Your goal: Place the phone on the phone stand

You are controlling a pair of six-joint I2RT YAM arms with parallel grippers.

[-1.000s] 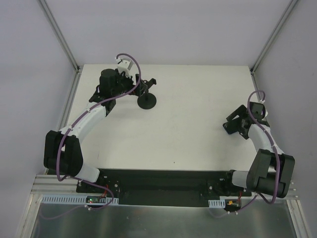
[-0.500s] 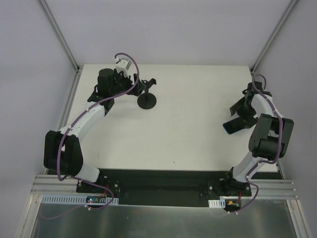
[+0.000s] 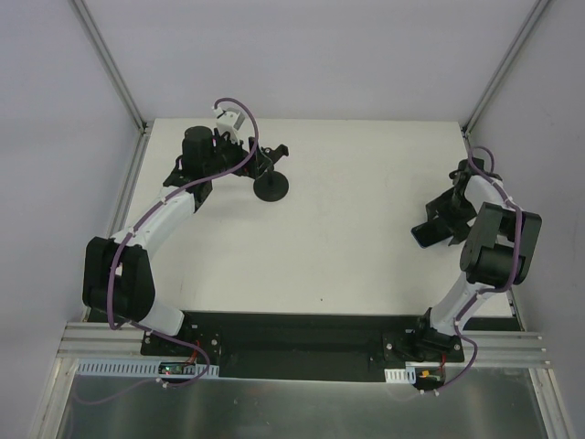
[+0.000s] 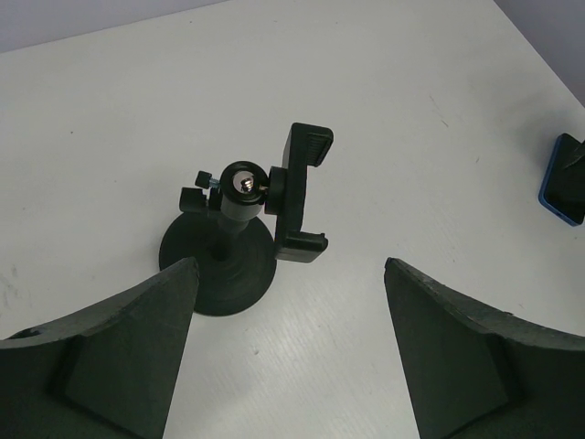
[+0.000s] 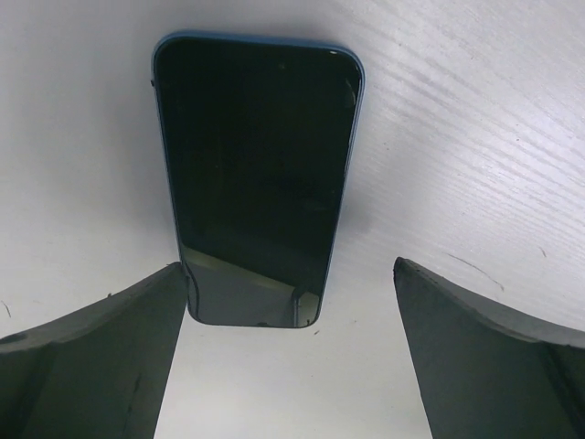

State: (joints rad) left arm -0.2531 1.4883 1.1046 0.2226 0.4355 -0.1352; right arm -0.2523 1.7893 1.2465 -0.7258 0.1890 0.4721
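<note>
The phone (image 5: 256, 174) is a flat black slab with a blue rim and lies face up on the white table; it also shows in the top view (image 3: 423, 235) and at the right edge of the left wrist view (image 4: 565, 181). My right gripper (image 5: 291, 265) is open just above the phone's near end, its fingers wider than the phone; in the top view it (image 3: 441, 222) is at the right side. The phone stand (image 4: 239, 240) stands upright with its empty cradle (image 4: 302, 192) tilted; its round base shows in the top view (image 3: 272, 188). My left gripper (image 4: 291, 263) is open and empty just short of the stand (image 3: 266, 165).
The white table (image 3: 366, 229) is bounded by grey walls with metal corner posts (image 3: 119, 82). A purple cable (image 3: 239, 110) loops over the left wrist. The arm bases sit on a black rail (image 3: 292, 343) at the near edge.
The right arm has swung its elbow up and back, and its gripper now sits over the phone. The left gripper and the stand have hardly moved.
</note>
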